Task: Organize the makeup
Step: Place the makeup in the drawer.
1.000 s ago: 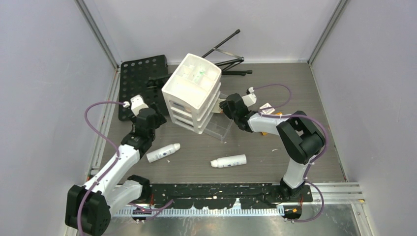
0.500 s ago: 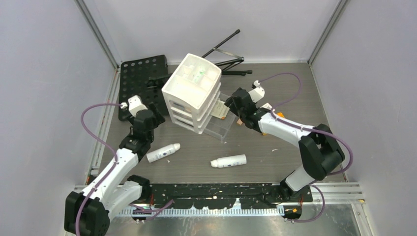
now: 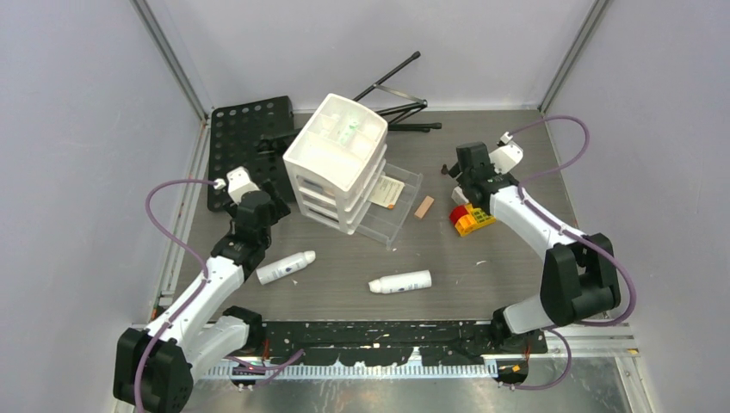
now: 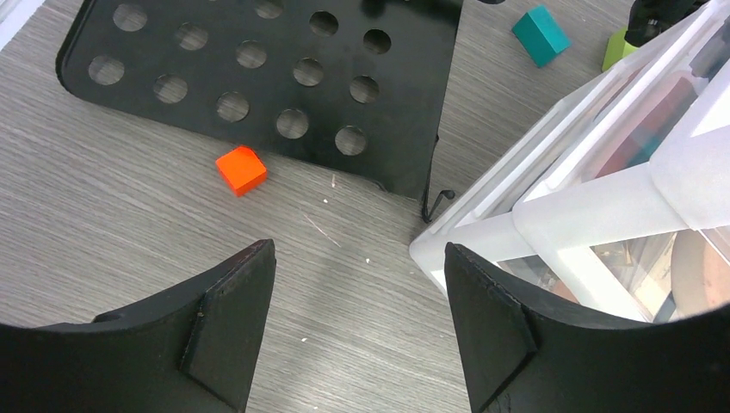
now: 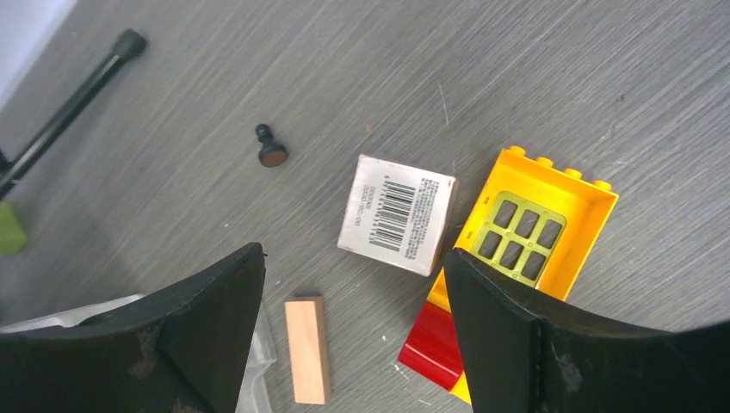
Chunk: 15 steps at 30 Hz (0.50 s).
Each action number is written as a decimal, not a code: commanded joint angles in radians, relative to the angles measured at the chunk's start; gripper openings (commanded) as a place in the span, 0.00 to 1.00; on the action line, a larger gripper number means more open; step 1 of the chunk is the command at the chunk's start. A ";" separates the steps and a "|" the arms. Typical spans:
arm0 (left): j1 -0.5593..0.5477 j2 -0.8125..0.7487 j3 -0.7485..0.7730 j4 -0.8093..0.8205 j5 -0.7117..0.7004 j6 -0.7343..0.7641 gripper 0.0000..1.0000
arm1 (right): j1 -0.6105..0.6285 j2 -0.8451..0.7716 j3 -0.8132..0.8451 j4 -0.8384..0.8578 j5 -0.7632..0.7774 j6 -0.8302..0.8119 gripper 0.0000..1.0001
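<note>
Two white bottles lie on the table, one (image 3: pixel 286 268) near my left arm and one (image 3: pixel 400 281) in the middle front. The white drawer organizer (image 3: pixel 336 163) stands at the back, its clear lower drawer (image 3: pixel 398 206) pulled open with a flat white-and-peach item (image 3: pixel 390 191) inside. My left gripper (image 3: pixel 265 205) is open and empty, just left of the organizer (image 4: pixel 603 198). My right gripper (image 3: pixel 459 170) is open and empty. It hovers over a small white barcode box (image 5: pixel 399 214). Coloured items show dimly through the drawers (image 4: pixel 654 129).
A red-and-yellow block (image 5: pixel 516 258) and a tan wooden block (image 5: pixel 308 348) lie under my right gripper, with a small black piece (image 5: pixel 272 155) nearby. A black perforated plate (image 4: pixel 258 77), an orange cube (image 4: pixel 241 169) and a teal block (image 4: pixel 541 34) lie left of the organizer. A black folding stand (image 3: pixel 392 86) lies behind it.
My right gripper has drawn back from the open drawer and swung right and back over the blocks. The left arm has barely moved.
</note>
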 commanded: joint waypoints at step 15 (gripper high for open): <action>-0.004 -0.011 0.024 0.028 -0.004 0.002 0.74 | -0.021 0.266 0.235 -0.230 0.085 0.051 0.85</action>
